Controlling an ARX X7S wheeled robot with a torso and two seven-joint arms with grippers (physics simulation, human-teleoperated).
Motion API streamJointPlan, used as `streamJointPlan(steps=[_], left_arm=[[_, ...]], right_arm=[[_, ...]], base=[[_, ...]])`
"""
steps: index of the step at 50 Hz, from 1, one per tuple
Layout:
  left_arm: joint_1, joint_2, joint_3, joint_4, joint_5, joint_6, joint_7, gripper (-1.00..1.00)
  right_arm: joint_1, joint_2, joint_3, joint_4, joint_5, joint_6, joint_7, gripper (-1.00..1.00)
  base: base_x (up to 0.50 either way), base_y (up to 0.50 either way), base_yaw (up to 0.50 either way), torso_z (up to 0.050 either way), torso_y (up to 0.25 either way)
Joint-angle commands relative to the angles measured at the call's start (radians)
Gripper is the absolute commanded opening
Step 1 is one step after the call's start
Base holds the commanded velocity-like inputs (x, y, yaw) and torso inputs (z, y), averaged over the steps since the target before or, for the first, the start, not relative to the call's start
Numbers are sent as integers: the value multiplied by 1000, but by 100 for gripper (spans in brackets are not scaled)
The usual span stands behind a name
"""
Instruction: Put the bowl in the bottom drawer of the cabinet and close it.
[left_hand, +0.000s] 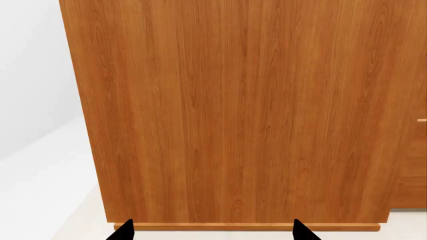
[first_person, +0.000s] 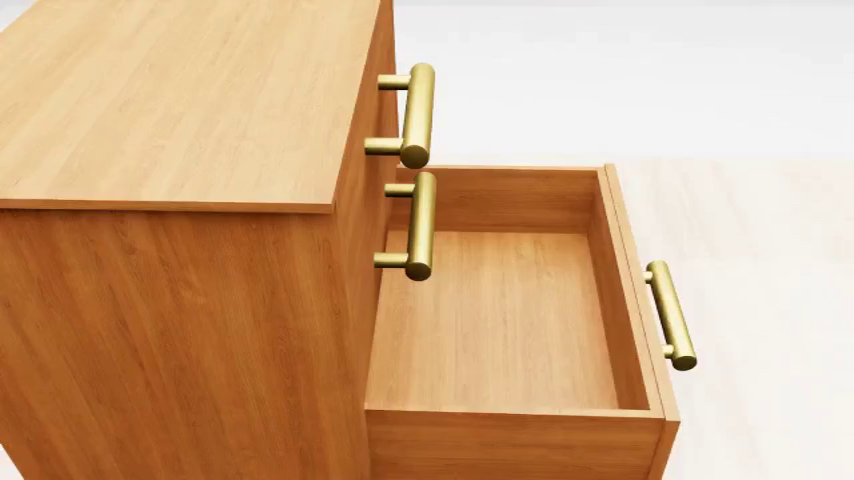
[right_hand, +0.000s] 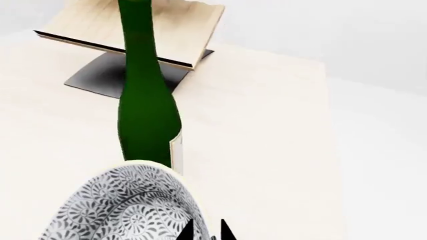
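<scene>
- Bowl (right_hand: 127, 205): white with grey-blue speckle, seen close in the right wrist view. It is held tilted above the pale desk (right_hand: 267, 125), its rim right at the tips of the right gripper (right_hand: 205, 231). It is not in the drawer yet.
- Right gripper: two dark tips show close together at the bowl's rim, narrow, pinching the wall. They clamp the rim.
- Green wine bottle (right_hand: 147, 115) stands upright just beyond the bowl, touching or nearly so. That leaves little room on that side, so any further lift should probably go straight up to avoid knocking the bottle.
- Pale wooden rack (right_hand: 180, 30) on a grey base sits farther back, toward the desk's far corner, clear of the work.
- Bottom drawer (first_person: 507, 320): pulled well out in the head view, floor bare, brass handle on its front. Open so the bowl can be lowered in from above.
- Cabinet (first_person: 174, 100): the two upper drawers are shut, their handles overhanging the open drawer's inner edge.
- Left gripper (left_hand: 212, 231): tips wide apart, holding nothing, facing the cabinet's plain side panel, likely waiting to push the drawer closed.
</scene>
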Motion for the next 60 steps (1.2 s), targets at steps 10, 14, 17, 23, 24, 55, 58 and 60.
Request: streamJointPlan(steps=[10,14,17,23,24,55,58,60], left_arm=[[0,-5,4,2,-6,1,-3,100],[5,-11,3,23,-9,-12,-9,100],[10,-20,1,55,-15,-35,-16,100],[9,-24,-1,57,-28,-36,-13,100],[10,-25,0,62,-26,-38,-15,100],[5,-29,1,59,-52,-36,-13,100],[6,-31,2,64,-52,-39,-15,100],[7,-32,1,64,-55,-37,-15,100]], right_arm=[[-27,104,-279,-139,-60,-149,-71,-100],[2,128,-345,-148,-77,-165,-78,-100],[39,149,-396,-151,-77,-171,-100,-100],[150,186,-504,-132,-77,-145,-139,-100],[167,188,-516,-125,-76,-142,-143,-100],[651,177,-789,188,-43,-157,-312,-100],[692,164,-791,248,-30,-176,-332,-100],[716,160,-806,277,-30,-190,-346,-100]], base=[[0,0,0,0,0],[0,0,0,0,0],[0,0,0,0,0],[0,0,0,0,0],[0,0,0,0,0],[0,0,0,0,0],[0,0,0,0,0],[0,0,0,0,0]])
